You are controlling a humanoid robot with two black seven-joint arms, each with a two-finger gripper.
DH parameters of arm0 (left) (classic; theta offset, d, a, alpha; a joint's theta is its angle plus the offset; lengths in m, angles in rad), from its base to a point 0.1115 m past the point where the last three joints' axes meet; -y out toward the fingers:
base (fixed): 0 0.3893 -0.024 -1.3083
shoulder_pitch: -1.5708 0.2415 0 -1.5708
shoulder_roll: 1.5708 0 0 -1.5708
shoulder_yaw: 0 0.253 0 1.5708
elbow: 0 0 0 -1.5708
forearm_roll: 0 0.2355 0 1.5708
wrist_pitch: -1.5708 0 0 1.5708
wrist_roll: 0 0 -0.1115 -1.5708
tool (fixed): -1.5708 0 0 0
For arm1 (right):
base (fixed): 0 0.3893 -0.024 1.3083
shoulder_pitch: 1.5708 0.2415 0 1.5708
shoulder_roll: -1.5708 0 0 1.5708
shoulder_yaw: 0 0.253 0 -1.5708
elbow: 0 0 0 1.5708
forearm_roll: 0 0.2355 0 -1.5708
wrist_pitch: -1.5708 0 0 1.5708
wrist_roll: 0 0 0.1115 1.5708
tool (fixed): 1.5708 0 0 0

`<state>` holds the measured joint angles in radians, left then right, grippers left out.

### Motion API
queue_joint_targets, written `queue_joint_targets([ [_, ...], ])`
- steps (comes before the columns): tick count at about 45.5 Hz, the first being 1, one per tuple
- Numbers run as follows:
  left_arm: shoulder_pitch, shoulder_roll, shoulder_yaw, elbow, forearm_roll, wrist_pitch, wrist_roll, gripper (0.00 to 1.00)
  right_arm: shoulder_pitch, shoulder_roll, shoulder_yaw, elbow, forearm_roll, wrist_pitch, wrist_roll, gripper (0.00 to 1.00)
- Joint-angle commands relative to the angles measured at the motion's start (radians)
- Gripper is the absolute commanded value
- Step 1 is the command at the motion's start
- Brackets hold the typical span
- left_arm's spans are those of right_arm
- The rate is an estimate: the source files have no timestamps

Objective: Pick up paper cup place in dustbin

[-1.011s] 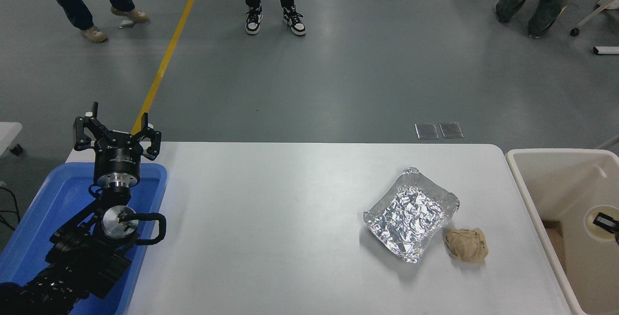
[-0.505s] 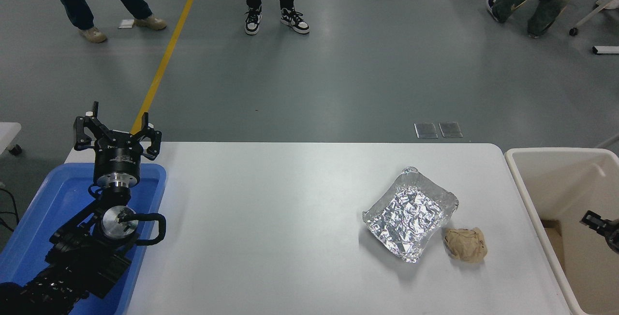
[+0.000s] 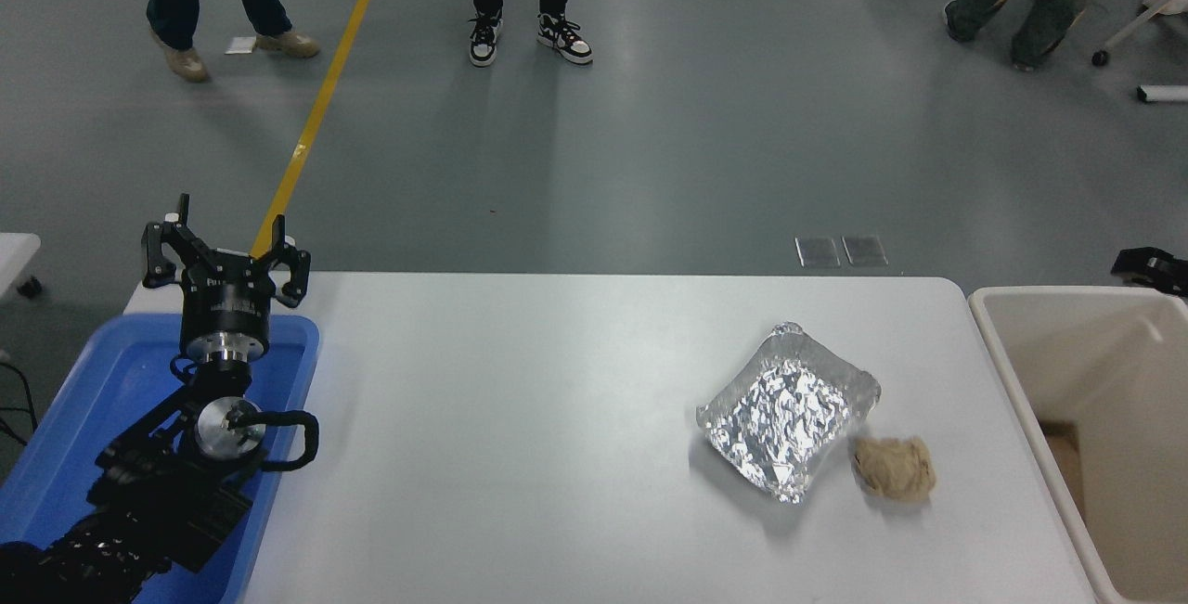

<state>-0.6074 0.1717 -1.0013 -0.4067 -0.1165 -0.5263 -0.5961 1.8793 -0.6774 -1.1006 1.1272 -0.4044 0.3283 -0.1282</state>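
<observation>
The dustbin [image 3: 998, 312] is a large cream-white bin standing at the table's right end, partly cut off by the picture's edge. The paper cup is out of view; what shows of the bin's inside is bare cream wall and a brown patch at the bottom. Only a small black piece of my right gripper [image 3: 1151, 268] shows at the right edge, just above the bin's far rim. My left gripper [image 3: 227, 237] is parked at the lower left above the blue tray, fingers spread open and holding nothing.
A square foil tray [image 3: 787, 409] and a crumpled brown paper ball [image 3: 895, 467] lie on the white table [image 3: 520, 437] right of centre. A shallow blue tray [image 3: 111, 381] sits under the left arm. People's legs stand on the floor beyond the table.
A second ago the right gripper was inside the bin on the cup. The cup no longer shows, and the gripper has risen to the bin's far rim. The left arm stayed put.
</observation>
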Motion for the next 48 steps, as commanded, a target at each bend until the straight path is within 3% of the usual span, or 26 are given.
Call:
queue_joint_targets([
  [1,0.000,0.000,0.001,0.000,-0.002,0.002,-0.001,0.99,0.372,0.122,-0.081,0.408,0.001,0.141,0.002,1.00],
  [6,0.000,0.000,0.001,0.000,-0.002,0.002,-0.001,0.99,0.443,0.199,-0.044,0.505,0.038,0.256,0.007,1.00],
  [12,0.000,0.000,0.000,0.000,-0.003,0.002,-0.001,0.99,0.486,0.242,0.033,0.528,0.330,0.448,0.007,1.00],
  [15,0.002,0.000,0.000,0.000,-0.003,0.002,-0.001,0.99,0.517,0.259,0.048,0.540,0.413,0.457,0.007,1.00],
  [24,0.002,0.000,0.000,0.000,-0.005,0.002,-0.001,0.99,0.535,0.314,0.041,0.531,0.414,0.457,0.007,1.00],
  [48,0.000,0.000,0.000,0.000,-0.005,0.002,-0.001,0.99,0.454,0.249,0.022,0.468,0.323,0.457,0.008,1.00],
])
